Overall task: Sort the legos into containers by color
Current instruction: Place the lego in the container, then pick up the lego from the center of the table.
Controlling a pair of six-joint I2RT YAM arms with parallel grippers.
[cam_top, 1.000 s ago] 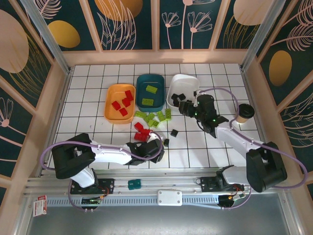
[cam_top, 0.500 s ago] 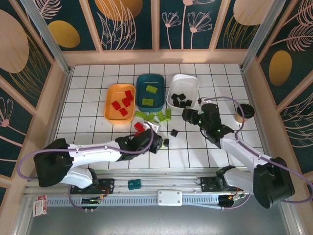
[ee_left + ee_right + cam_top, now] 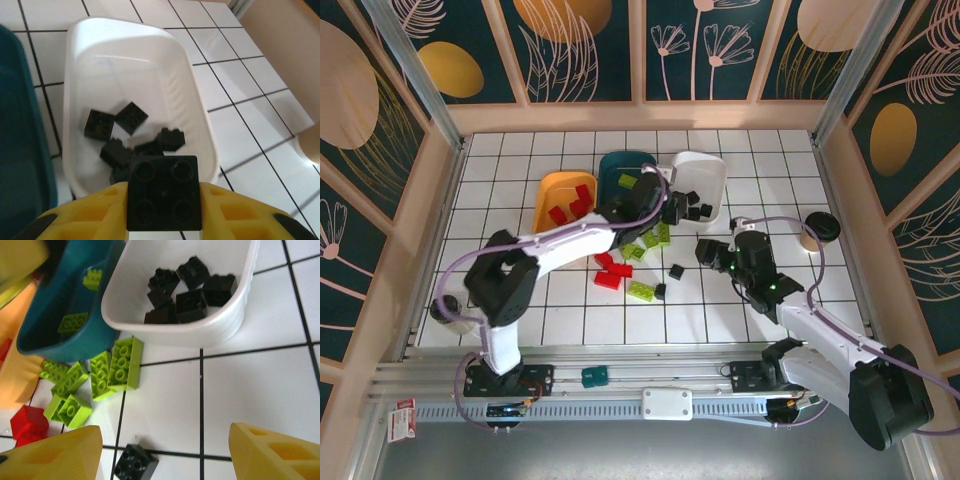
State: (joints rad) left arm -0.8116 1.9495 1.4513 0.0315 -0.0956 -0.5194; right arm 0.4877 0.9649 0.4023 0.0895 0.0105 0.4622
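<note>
left gripper clamps a square, four-studded black brick.

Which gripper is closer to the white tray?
Left. Left gripper, holding a black brick, is at the white tray's left rim; right gripper sits clear of its near side.

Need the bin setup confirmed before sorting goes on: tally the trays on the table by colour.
Orange-yellow tray: 1
Dark teal tray: 1
White tray: 1
Total: 3
</note>
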